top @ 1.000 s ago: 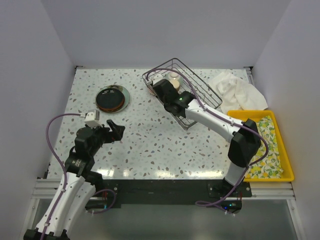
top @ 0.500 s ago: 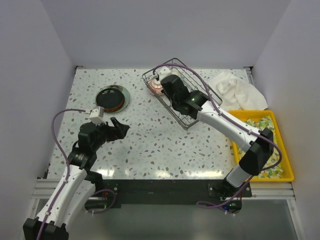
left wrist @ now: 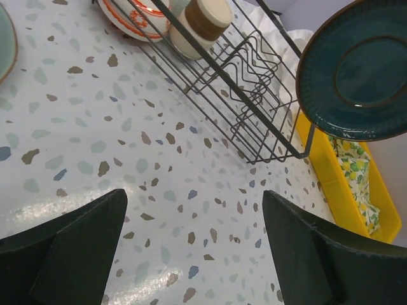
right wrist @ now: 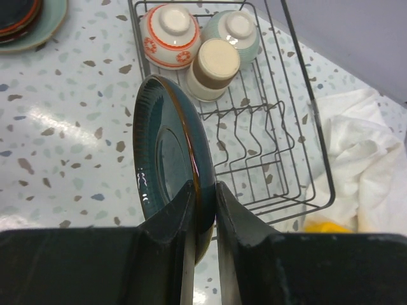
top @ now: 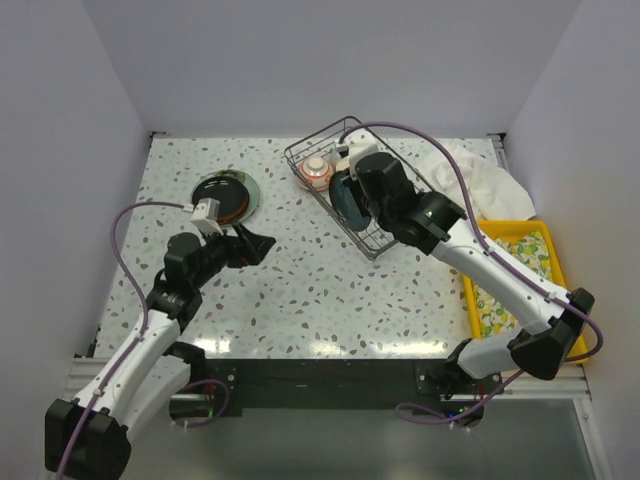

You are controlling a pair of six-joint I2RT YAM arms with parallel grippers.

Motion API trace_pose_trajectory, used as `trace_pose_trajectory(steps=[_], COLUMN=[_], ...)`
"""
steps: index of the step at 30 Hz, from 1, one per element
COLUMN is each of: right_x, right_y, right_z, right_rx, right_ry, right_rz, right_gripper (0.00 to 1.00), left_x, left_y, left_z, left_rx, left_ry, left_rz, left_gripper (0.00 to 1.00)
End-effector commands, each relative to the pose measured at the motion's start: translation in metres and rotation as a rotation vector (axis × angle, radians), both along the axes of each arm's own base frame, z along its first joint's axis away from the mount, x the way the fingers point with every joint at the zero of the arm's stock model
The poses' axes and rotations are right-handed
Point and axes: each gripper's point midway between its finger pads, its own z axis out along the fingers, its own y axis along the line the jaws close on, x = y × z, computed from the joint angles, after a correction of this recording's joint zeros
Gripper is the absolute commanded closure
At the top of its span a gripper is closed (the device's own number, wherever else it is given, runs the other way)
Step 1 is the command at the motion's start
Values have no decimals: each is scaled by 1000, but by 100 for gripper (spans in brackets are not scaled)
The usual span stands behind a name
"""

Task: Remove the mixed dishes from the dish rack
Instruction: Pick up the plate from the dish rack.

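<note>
Right gripper [right wrist: 203,198]: clamped on the rim of a dark teal round ceramic plate [right wrist: 166,159], one finger on each face.
Teal plate: held upright on edge over the dark wire rectangular dish rack [right wrist: 270,143], near its left wall; whether it touches the wires cannot be told.
Rack's far end: a red-patterned white bowl [right wrist: 168,30], a pale green bowl [right wrist: 236,29] and a cream-and-brown cup [right wrist: 212,67], all upside down and close together.
Left gripper [left wrist: 194,204]: fingers wide apart, holding nothing, above the speckled tabletop [top: 300,290].
Unloaded stack [top: 222,197]: a black plate on top of other plates, on the table well left of the rack.
Beside the rack: a crumpled white cloth [top: 482,180] and a yellow plastic tray [top: 502,228].
</note>
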Motion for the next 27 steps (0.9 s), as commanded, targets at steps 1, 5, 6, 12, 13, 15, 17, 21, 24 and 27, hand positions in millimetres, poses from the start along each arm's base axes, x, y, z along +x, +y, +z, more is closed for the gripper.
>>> trace_pose_trajectory(steps=[1, 5, 6, 12, 13, 15, 17, 21, 24, 27], right_x=[-18, -31, -33, -51, -53, -59, -63, -69, -71, -73], right_y=[22, 34, 37, 52, 53, 56, 56, 60, 61, 62], right_z=[19, 5, 5, -2, -4, -8, -13, -13, -13, -16], right_rx=[243, 338, 376, 532, 552, 600, 624, 700, 750, 791], right_ry=[13, 69, 78, 145, 153, 176, 194, 219, 230, 248], right_rz=[59, 104, 103, 148, 148, 153, 153, 160, 159, 155], right_gripper=[100, 100, 100, 100, 100, 100, 100, 100, 100, 100], left_x=[8, 6, 6, 8, 9, 9, 8, 2, -3, -7], left_y=[-27, -49, -52, -65, -65, -65, -66, -69, -73, -74], left_z=[50, 46, 46, 48, 46, 43, 37, 19, 11, -1], left_rx=[-79, -87, -88, -105, -105, -105, -104, -120, -161, -196], left_ry=[-147, -140, -143, -153, -150, -143, -129, -76, -45, -3], left_rz=[-80, -131, -136, -137, -134, -130, -134, -149, -162, -160], left_gripper=[8, 8, 8, 8, 8, 8, 8, 11, 14, 17])
